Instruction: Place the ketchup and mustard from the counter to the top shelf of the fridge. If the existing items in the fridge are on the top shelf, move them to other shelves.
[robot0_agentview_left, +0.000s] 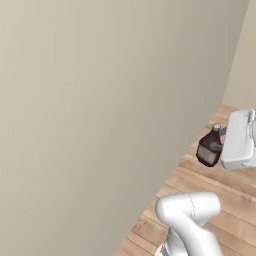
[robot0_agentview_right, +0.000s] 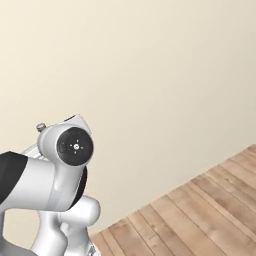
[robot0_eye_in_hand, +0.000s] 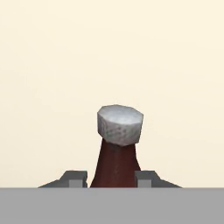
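The ketchup (robot0_agentview_left: 208, 150), a small dark brown-red bottle with a grey cap, hangs in the air over the wooden floor, and my gripper (robot0_agentview_left: 217, 146) is shut on it from the right. In the hand view its narrow neck (robot0_eye_in_hand: 114, 166) rises between my two dark fingertips (robot0_eye_in_hand: 76, 178), with the cap (robot0_eye_in_hand: 120, 124) above them; my gripper (robot0_eye_in_hand: 111, 178) holds the bottle just below the neck. The white hand sits at the right edge of the left base view. The mustard, the counter, the fridge, its top shelf and the existing items are out of view.
A plain beige wall (robot0_agentview_left: 100, 110) stands close ahead and to the left. Wooden plank floor (robot0_agentview_left: 225, 200) runs along its foot. In the right base view the wall (robot0_agentview_right: 165, 75) and floor (robot0_agentview_right: 210, 210) appear behind my arm's white elbow (robot0_agentview_right: 65, 150).
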